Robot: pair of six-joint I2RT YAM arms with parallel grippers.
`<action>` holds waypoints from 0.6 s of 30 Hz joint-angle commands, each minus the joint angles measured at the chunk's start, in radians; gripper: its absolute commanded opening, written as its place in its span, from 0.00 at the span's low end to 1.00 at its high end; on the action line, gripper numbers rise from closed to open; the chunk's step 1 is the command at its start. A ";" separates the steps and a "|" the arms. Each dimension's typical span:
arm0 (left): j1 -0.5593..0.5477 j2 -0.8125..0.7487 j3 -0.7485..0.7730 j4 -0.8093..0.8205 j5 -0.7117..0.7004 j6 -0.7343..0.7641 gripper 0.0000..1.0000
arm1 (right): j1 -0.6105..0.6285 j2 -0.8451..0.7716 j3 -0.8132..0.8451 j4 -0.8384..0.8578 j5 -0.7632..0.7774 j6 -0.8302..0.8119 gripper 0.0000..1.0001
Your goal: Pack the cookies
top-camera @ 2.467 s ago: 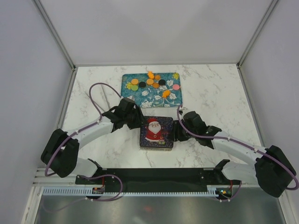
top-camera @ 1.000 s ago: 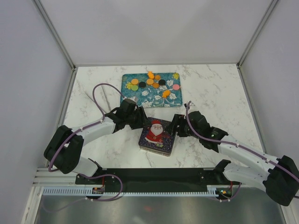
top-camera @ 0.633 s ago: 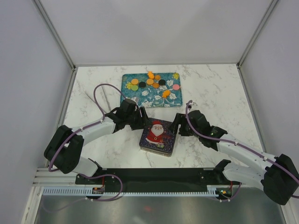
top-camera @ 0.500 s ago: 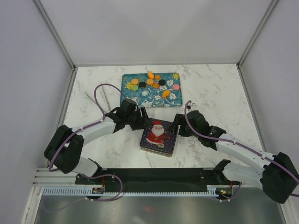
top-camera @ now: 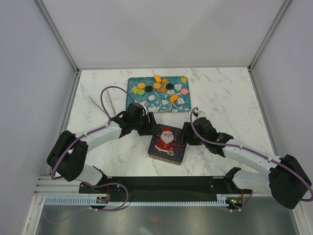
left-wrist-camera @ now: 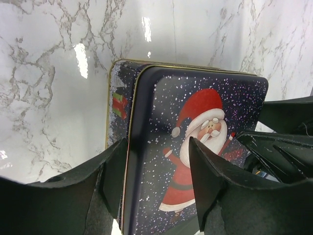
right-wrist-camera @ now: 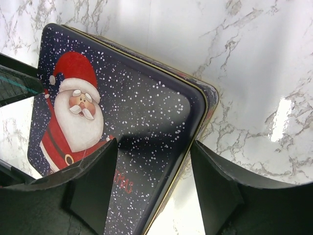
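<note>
Cookies point(top-camera: 157, 87): scattered along the far half of a teal floral tray point(top-camera: 161, 104), mostly orange, a few black, green and pink.

White marbled tabletop point(top-camera: 230, 93): carries everything.

Teal tray: sits at far centre, near edge just beyond the left arm's wrist.

Dark-blue Santa tin point(top-camera: 167, 143): lies lid-on toward the front centre, turned slightly askew, between the two arms.

Left pincer point(left-wrist-camera: 157, 147): stands released, jaws spread, straddles the tin's far-left corner, one finger beside the side wall, the other over the lid.

Right pincer point(right-wrist-camera: 152, 144): likewise released and spread at the tin's far-right corner, one finger above the lid, the other over bare marble. Contact with the tin cannot be told.
</note>
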 commanded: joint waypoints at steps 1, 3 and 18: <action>-0.014 0.001 0.051 0.012 0.053 0.039 0.60 | 0.002 0.005 -0.003 0.063 -0.008 0.002 0.68; -0.014 -0.002 0.053 0.009 0.053 0.042 0.59 | 0.002 0.005 -0.003 0.062 -0.005 -0.001 0.68; -0.031 0.021 0.073 -0.003 0.058 0.056 0.59 | 0.000 0.011 -0.018 0.071 -0.002 0.000 0.65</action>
